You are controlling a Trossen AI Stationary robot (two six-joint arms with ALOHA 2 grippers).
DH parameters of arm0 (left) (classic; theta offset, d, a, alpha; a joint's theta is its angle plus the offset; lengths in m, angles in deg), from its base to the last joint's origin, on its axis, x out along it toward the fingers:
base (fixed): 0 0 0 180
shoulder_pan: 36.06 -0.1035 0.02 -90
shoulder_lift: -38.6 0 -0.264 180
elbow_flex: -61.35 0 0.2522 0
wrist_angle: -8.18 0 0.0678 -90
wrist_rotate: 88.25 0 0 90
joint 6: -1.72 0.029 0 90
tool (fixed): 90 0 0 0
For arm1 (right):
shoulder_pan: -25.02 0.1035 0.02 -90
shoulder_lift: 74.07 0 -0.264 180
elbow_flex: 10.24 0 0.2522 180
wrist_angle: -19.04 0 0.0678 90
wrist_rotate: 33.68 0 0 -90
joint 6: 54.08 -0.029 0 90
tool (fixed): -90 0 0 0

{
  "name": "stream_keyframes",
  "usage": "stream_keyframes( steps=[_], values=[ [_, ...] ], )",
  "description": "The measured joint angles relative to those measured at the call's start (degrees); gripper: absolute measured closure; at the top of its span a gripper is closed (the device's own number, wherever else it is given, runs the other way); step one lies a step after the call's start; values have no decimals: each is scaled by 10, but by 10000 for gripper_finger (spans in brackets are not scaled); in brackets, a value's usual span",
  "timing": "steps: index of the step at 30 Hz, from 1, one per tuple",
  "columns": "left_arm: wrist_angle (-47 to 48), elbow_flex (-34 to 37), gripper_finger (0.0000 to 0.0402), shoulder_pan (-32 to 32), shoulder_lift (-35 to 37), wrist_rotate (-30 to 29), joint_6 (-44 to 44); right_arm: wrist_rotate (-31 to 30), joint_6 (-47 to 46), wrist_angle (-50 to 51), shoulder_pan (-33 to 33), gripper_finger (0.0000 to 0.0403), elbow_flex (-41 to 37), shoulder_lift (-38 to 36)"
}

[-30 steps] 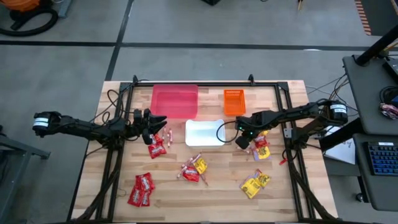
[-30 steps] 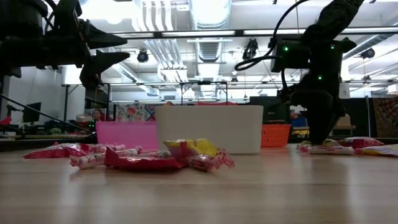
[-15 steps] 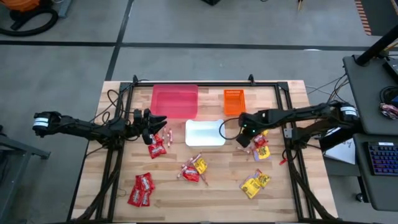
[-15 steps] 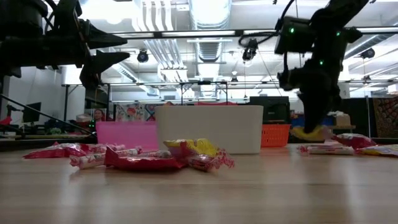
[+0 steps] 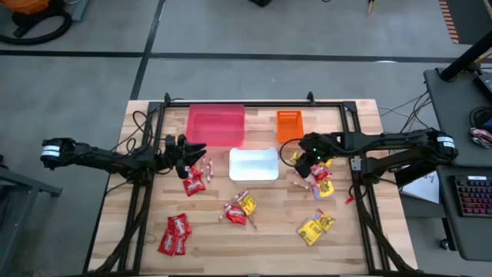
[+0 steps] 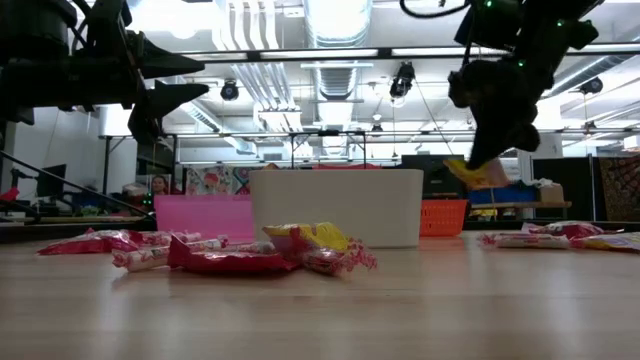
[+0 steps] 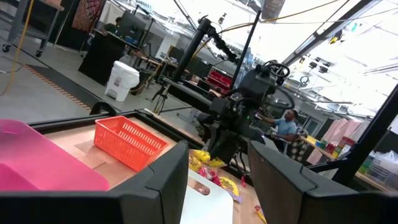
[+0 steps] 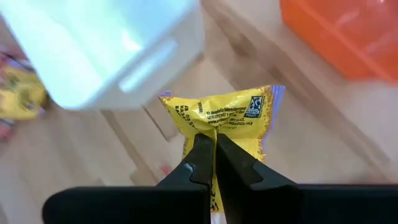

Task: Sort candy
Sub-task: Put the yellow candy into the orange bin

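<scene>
My right gripper (image 5: pixel 300 159) is shut on a yellow candy packet (image 8: pixel 224 112) and hangs in the air between the white bin (image 5: pixel 254 164) and the orange bin (image 5: pixel 289 125). In the low view the packet (image 6: pixel 463 170) is well above the table. My left gripper (image 5: pixel 198 151) stands open and still above the table, near the pink bin (image 5: pixel 216 125), with nothing between its fingers. More candy lies flat on the wood: red packets (image 5: pixel 174 233), a mixed heap (image 5: pixel 238 209), yellow packets (image 5: pixel 316 225) and a small pile (image 5: pixel 321 183) below my right gripper. My right gripper pinches the yellow packet near its middle (image 8: pixel 214 129) between its two fingers. The fingers slant down from the table's right side. The packet's printed end sticks out beyond the fingertips, and the packet is lifted clear of the table.
Red packets and red-and-white sticks (image 5: pixel 194 178) lie just in front of my left gripper. A black metal frame (image 5: pixel 254 101) runs round the table's working area. Cables trail along both arms.
My right gripper has risen from the candy pile near the table's right side and drawn a little toward the far edge, tipping less steeply. The yellow packet has come up with it, from lying on the wood to hanging clear of the table.
</scene>
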Motion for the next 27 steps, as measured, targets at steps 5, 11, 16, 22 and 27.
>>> stream_keyframes(
  steps=[5, 11, 16, 22, 27],
  values=[
    [0, 0, 251, 0, 0, 0, -10, 1, 46, -83, -5, 394, 0, -2],
    [0, 0, 251, 0, 0, 0, -15, 0, 111, -177, -44, 394, 0, 2],
    [0, 0, 251, 0, 0, -16, -15, -33, 144, -232, -98, 394, 1, 3],
    [-2, 0, 251, 0, 0, -26, -15, -167, 142, -235, -159, 394, 1, 3],
    [-4, 0, 251, 0, 0, -31, -15, -206, 142, -236, -188, 394, 1, 3]
  ],
)
